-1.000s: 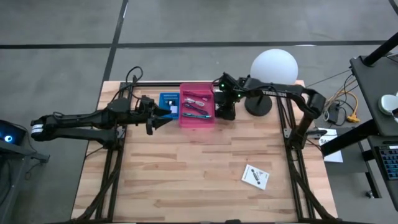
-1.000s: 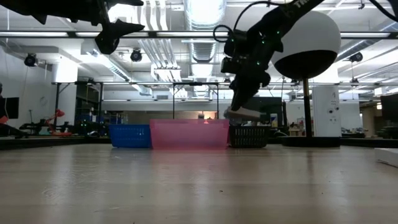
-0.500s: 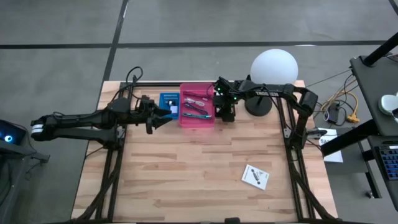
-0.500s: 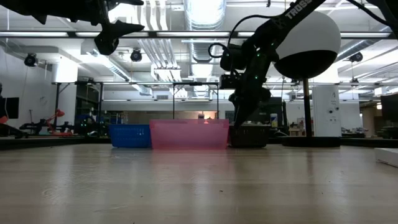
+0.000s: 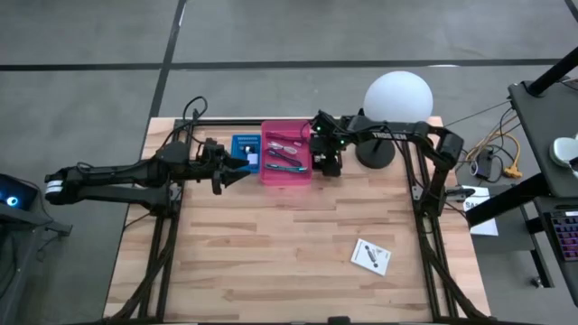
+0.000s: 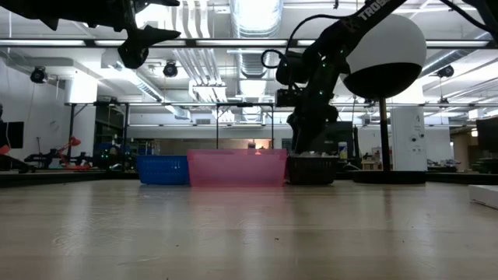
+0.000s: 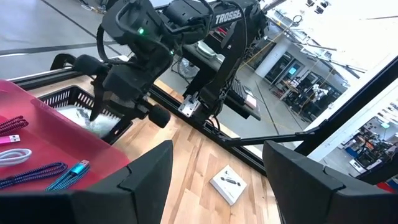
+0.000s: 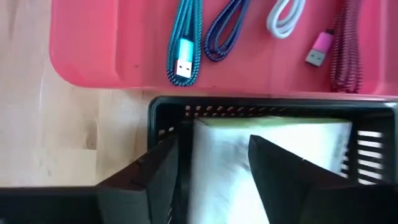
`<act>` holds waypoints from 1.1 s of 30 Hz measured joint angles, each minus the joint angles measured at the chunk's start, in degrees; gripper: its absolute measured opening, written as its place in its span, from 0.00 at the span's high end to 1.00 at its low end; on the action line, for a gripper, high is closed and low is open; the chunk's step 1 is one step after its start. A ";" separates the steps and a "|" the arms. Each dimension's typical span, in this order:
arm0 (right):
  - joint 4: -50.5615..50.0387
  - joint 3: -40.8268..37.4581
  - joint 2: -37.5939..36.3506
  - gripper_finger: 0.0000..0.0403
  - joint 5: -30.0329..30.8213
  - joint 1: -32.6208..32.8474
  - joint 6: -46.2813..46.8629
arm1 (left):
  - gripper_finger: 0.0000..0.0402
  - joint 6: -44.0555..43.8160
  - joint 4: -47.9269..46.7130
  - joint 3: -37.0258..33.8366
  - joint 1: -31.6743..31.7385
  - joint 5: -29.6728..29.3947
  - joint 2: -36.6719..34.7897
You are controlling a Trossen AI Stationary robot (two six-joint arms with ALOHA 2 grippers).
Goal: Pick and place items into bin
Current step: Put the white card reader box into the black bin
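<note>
The right tool (image 5: pixel 327 162) hung low over a black basket (image 8: pixel 163 111) that stood just beside the pink tray (image 5: pixel 286 172) at the far side of the counter (image 5: pixel 271 244). Its two fingers (image 8: pixel 155 180) stood apart, reaching down into the basket on either side of a white packet (image 8: pixel 217 155) that lay inside; whether they touched the packet could not be told. In the low view the same tool (image 6: pixel 305 144) pointed straight down at the basket (image 6: pixel 313 169), beside the white globe lamp (image 6: pixel 387 48).

In the pink tray lay several cables: a teal one (image 8: pixel 185 46), a dark blue one (image 8: pixel 225 28), a white one (image 8: pixel 286 15) and a magenta one (image 8: pixel 339 50).

A blue basket (image 5: pixel 245 147) stood on the other side of the pink tray. The left tool (image 5: pixel 237 166) hovered above the counter next to that blue basket, its fingers (image 7: pixel 146 177) spread apart and holding nothing.

A white card with a black mark (image 5: pixel 371 256) lay flat on the near right part of the counter, well apart from the trays.
</note>
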 joint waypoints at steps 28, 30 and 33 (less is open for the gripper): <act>1.55 2.11 -9.52 0.57 2.37 8.22 28.06 | 0.42 -2.84 1.27 0.00 -0.01 -0.60 -0.07; 1.54 2.26 -10.90 0.58 3.44 10.53 29.67 | 0.42 -2.84 1.26 0.00 -0.01 -0.54 0.00; 1.50 2.35 -12.68 0.59 4.95 14.40 31.84 | 0.42 -2.82 1.21 0.00 -0.01 -0.50 0.02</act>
